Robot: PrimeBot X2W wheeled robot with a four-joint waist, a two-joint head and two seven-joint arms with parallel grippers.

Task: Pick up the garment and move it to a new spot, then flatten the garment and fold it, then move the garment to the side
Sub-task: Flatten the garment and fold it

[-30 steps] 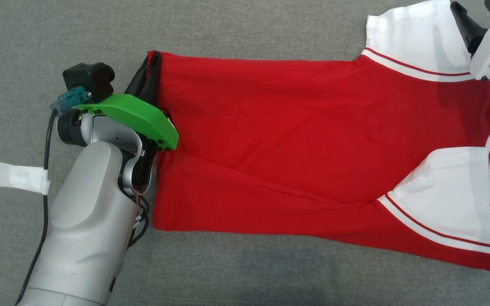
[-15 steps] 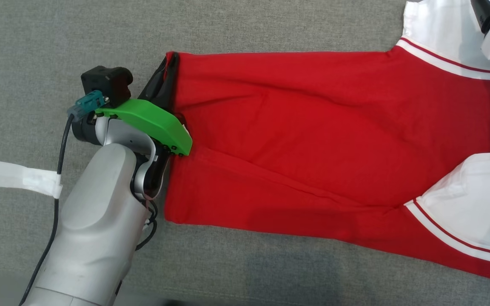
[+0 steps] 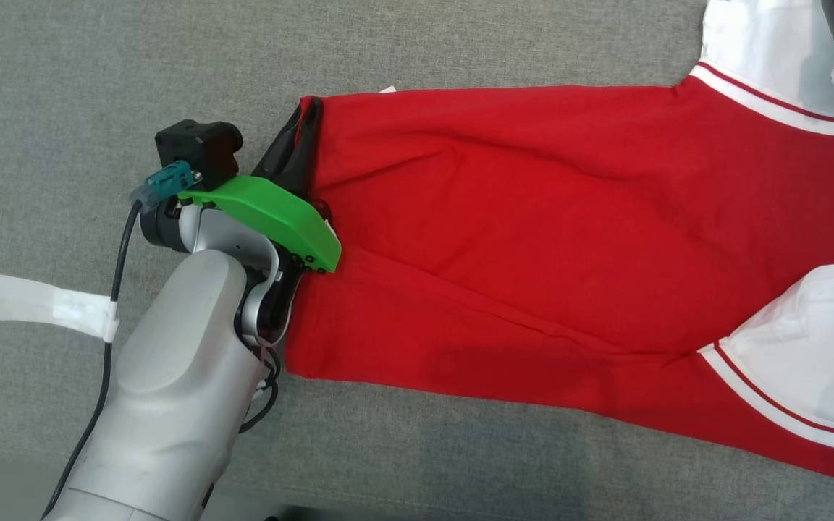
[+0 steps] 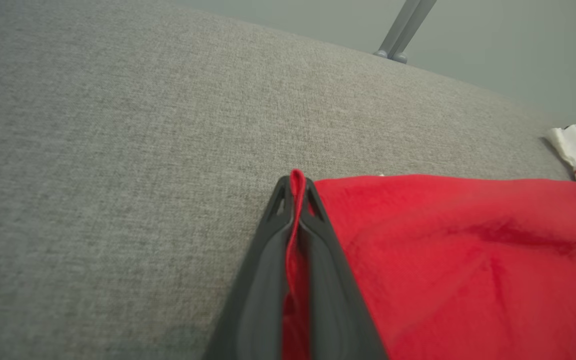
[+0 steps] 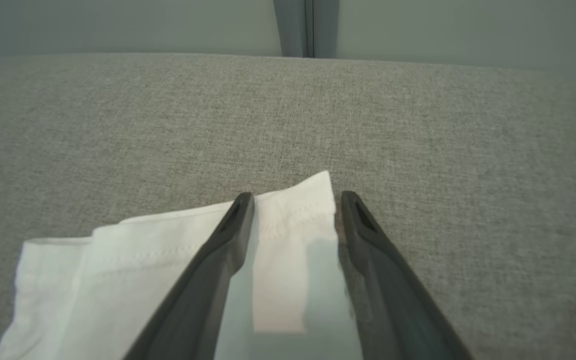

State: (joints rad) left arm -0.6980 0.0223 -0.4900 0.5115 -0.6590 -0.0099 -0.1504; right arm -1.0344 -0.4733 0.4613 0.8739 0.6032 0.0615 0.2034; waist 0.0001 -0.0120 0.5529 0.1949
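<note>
While the head view has the red-and-white cotton shirt (image 3: 533, 239) lying long-ways left to right on the grey fabric surface (image 3: 460, 43), my left gripper (image 3: 307, 108) sits at its hem corner. Left wrist: fingers (image 4: 268, 250) clamped on red cloth. Right wrist: right gripper (image 5: 295, 200) spread, straddling the white sleeve edge (image 5: 293, 210), so that's the nearer arm. Camera's swung since a second ago, and the hem's slid right a bit.

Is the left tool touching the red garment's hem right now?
Touching. The left wrist view shows the left tool shut on the garment, a red fold of hem pinched between its two fingers.
</note>
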